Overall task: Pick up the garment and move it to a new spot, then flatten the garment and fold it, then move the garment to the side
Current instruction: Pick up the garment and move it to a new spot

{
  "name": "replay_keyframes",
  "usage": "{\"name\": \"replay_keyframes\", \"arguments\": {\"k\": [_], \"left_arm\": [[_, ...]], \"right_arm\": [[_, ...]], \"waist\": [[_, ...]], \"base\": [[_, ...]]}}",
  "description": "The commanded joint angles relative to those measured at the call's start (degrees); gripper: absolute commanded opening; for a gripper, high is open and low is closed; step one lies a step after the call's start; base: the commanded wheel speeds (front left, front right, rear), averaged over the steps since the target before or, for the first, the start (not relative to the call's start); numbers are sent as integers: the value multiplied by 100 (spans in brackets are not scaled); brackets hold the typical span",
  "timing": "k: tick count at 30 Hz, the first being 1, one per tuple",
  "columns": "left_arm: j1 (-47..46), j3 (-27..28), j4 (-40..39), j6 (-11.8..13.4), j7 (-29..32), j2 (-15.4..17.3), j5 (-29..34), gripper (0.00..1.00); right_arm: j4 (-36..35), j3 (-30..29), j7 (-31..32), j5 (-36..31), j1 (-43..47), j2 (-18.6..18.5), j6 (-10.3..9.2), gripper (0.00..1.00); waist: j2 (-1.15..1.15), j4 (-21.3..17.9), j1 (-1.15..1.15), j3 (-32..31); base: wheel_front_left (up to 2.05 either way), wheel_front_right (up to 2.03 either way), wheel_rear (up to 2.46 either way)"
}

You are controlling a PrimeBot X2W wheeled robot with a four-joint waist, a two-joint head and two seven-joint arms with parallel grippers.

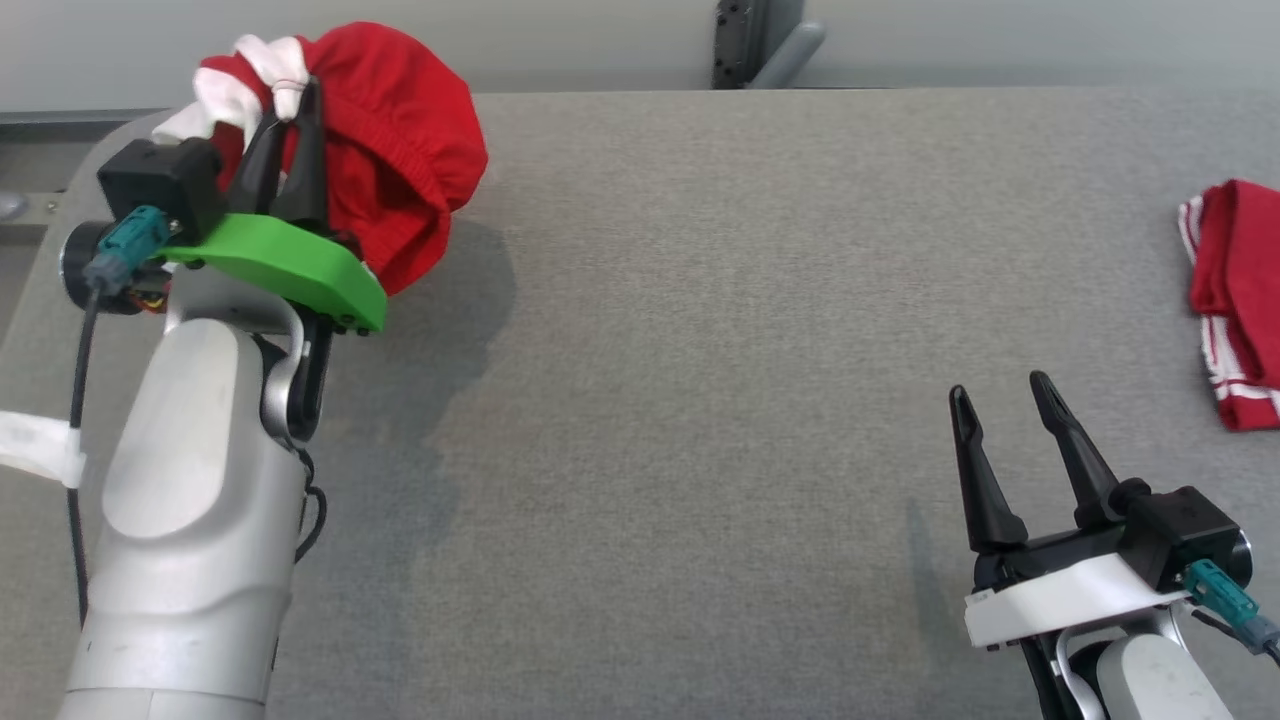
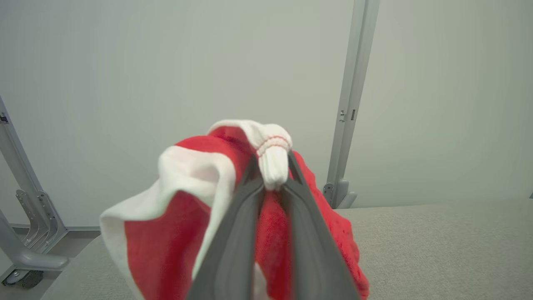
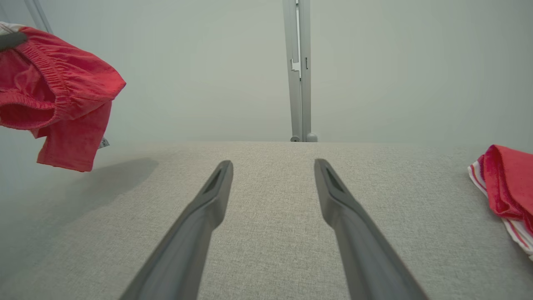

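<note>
Red shorts [image 1: 400, 130] hang over the table's [image 1: 700, 300] far left corner, pinched in the closed left gripper [image 1: 292, 105] for carrying; the right gripper [image 1: 1000, 387] sits wide open, empty.

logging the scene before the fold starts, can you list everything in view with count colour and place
held garment: one, red with white trim, hanging clear of the table at its far left, bunched
folded garment: one, red with white stripes, lying at the table's right edge
table: one, grey fabric top, spanning the head view
post: one, grey metal, upright behind the table's far edge
wall: one, pale grey, behind the table
left forearm: one, silver, lower left of the head view
left pincer: one, dark fingers on a green mount, shut on the held garment's white trim
right pincer: one, dark fingers on a white mount, open, lower right above the table
</note>
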Motion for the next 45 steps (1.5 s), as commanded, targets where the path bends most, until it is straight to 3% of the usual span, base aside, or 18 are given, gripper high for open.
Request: {"name": "replay_keyframes", "arguments": {"k": [1,8,17,21,30,31,32,33,37,45], "left_arm": [[155,-146,-220,-27,58,-23,-42,0],[454,-1065,-956,-42,132,-72,98,0],[720,-2864,-881,-31,-35,324,486,0],[724,-3459,-448,-27,-74,565,482,0],[571,-3719,591,22,-257,528,344,0],[546,-3704,673,70,-285,493,344,30],[536,-3663,731,141,-318,456,321,92],[529,-3630,765,204,-348,396,286,100],[750,-3392,751,364,-443,229,51,100],[1578,-2610,142,746,-475,200,-528,100]], "right_arm": [[-20,-38,-20,36,85,24,-7,100],[-67,-174,-20,50,26,93,-7,100],[-143,-153,-20,80,-178,257,-7,100],[-166,-152,-20,82,-245,318,-7,100],[-142,-138,-20,48,-316,360,-7,100],[-139,-146,-20,42,-313,346,-7,100],[-138,-155,-20,40,-308,330,-7,100],[-142,-181,-20,39,-285,307,-7,100],[-138,-185,-20,40,-151,220,-7,100],[-94,-97,-20,92,77,114,-7,100]], "waist": [[0,-943,0,-484],[0,-1648,0,-350],[0,-2200,0,151],[0,-2246,0,384],[0,-2013,0,491],[0,-1947,0,458],[0,-1877,0,416],[0,-1785,0,355],[0,-1402,0,93],[0,-619,0,-454]], "base": [[0,0,0],[0,0,0],[0,0,0],[0,0,0],[0,0,0],[0,0,0],[0,0,0],[0,0,0],[0,0,0],[0,0,0]]}}
